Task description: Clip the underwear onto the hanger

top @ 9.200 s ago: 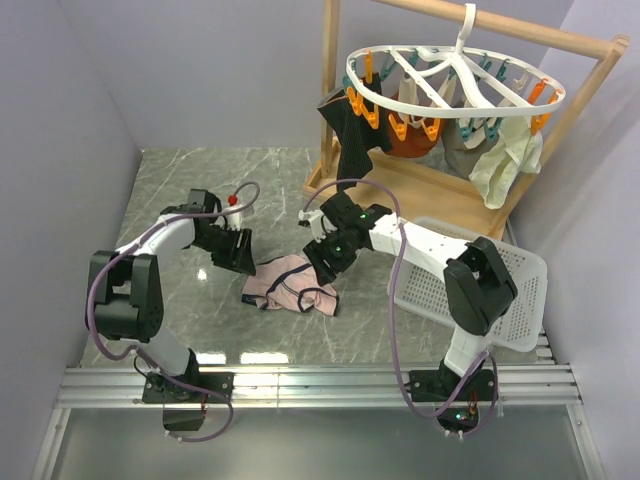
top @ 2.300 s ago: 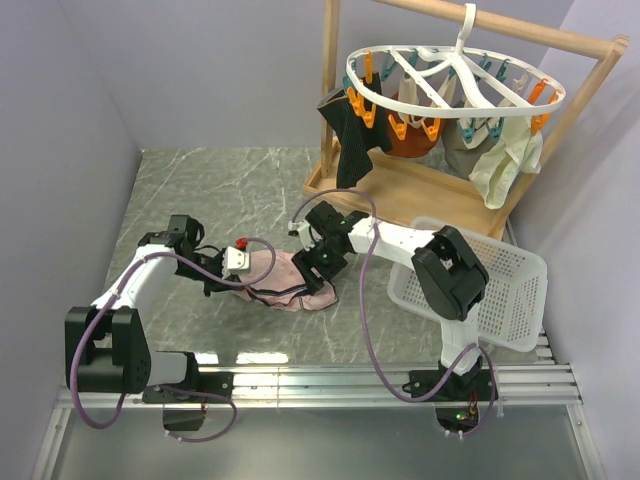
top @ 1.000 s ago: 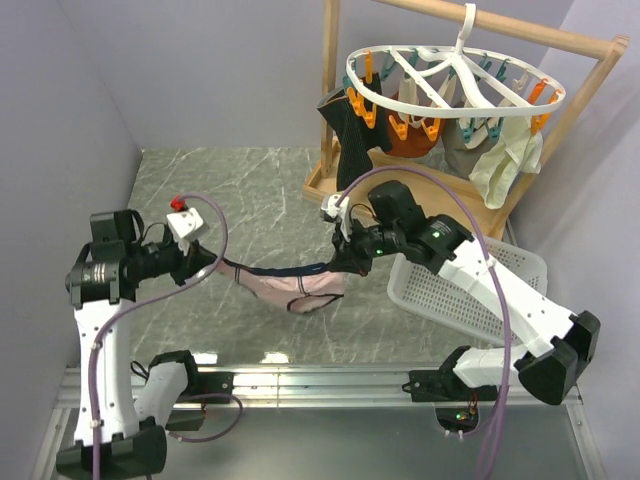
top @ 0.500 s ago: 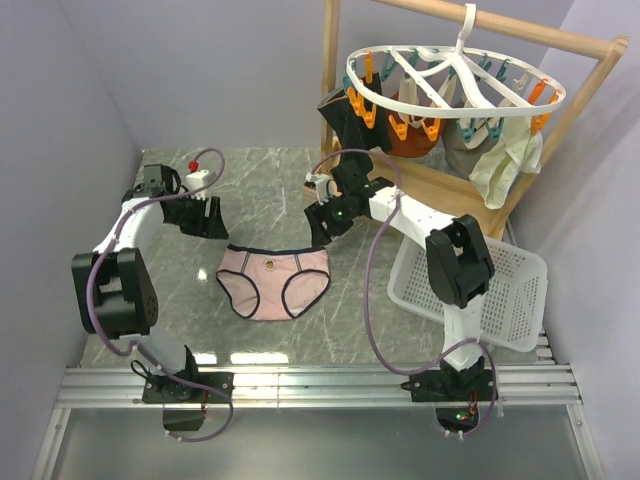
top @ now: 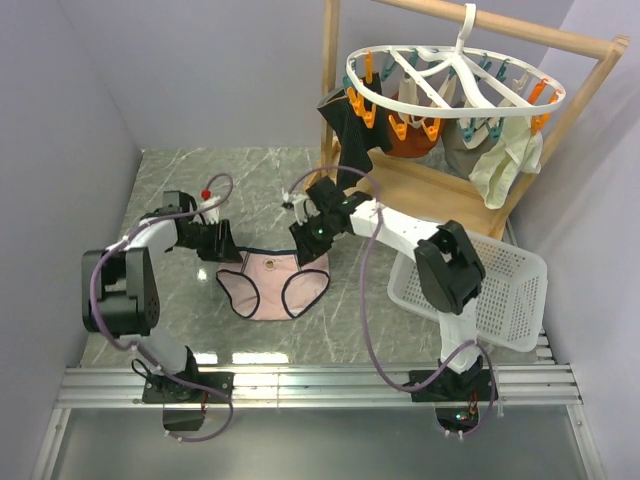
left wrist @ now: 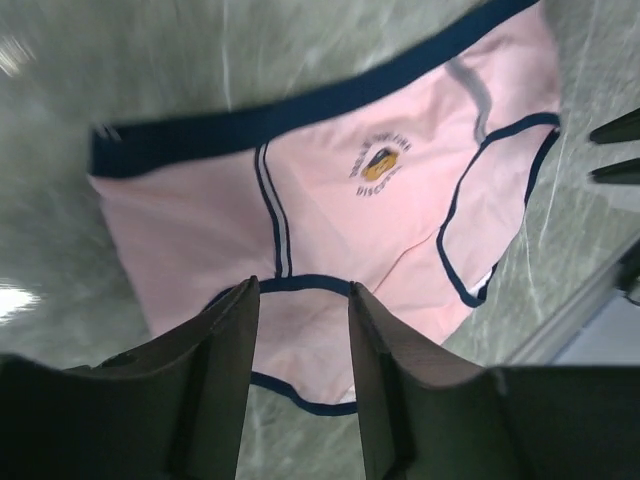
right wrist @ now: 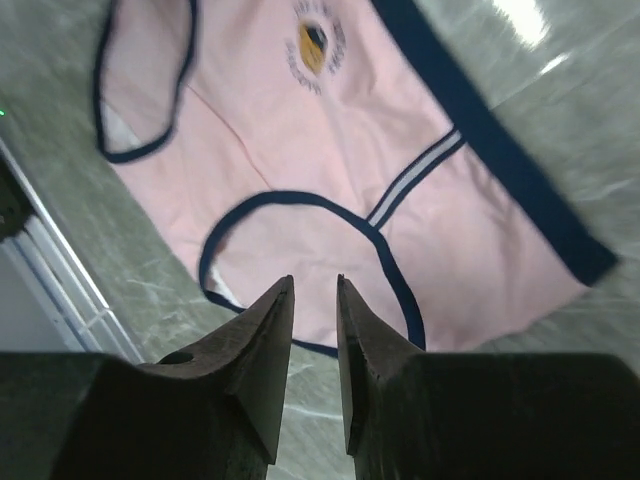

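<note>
Change: the underwear (top: 272, 285), stretched in mid-air between both arms a second ago, now lies flat on the table (top: 200, 180) — pink front up.
Underwear: centre of the table, navy waistband on the far side, leg openings on the near side, the round mark just below the waistband.
Left gripper (left wrist: 302, 288): jaws parted, nothing between them; low over the left end of the waistband, closer in than half a second ago.
Right gripper (right wrist: 314, 282): jaws a narrow gap apart, holding nothing — over the right end of the waistband.
Hanger (top: 452, 62): hooked on the wooden rack (top: 400, 190), far right; a black garment (top: 352, 140), a rust one and cream ones hang from its pegs.
Basket (top: 520, 300): white mesh, near right; the right arm's elbow sits over its left edge.
</note>
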Controlling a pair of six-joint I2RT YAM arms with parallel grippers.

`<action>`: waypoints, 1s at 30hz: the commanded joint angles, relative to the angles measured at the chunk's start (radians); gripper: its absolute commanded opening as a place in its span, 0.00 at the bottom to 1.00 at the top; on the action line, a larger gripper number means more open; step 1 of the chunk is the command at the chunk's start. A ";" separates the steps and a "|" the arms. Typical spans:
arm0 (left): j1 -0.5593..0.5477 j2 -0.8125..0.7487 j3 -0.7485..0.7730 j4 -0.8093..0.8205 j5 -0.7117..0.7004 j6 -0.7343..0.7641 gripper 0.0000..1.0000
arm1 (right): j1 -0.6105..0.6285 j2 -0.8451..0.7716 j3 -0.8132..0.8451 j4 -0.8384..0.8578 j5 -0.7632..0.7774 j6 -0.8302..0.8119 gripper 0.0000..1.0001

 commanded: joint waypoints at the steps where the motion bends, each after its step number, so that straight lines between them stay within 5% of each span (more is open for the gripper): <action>1: 0.003 0.072 -0.011 0.058 0.054 -0.077 0.46 | -0.009 0.064 -0.051 -0.026 -0.024 0.015 0.31; 12: 0.048 0.190 0.013 0.036 0.067 -0.102 0.48 | -0.020 0.067 -0.244 -0.057 -0.052 -0.014 0.30; 20: 0.073 0.040 0.076 -0.137 0.250 0.102 0.54 | -0.023 -0.099 -0.168 -0.141 -0.153 -0.089 0.34; 25: 0.039 0.029 0.064 0.001 0.235 -0.002 0.53 | -0.029 -0.065 0.001 -0.132 -0.202 -0.008 0.34; 30: 0.038 0.136 0.073 0.119 0.152 -0.149 0.51 | -0.056 0.022 -0.025 -0.034 -0.106 0.040 0.34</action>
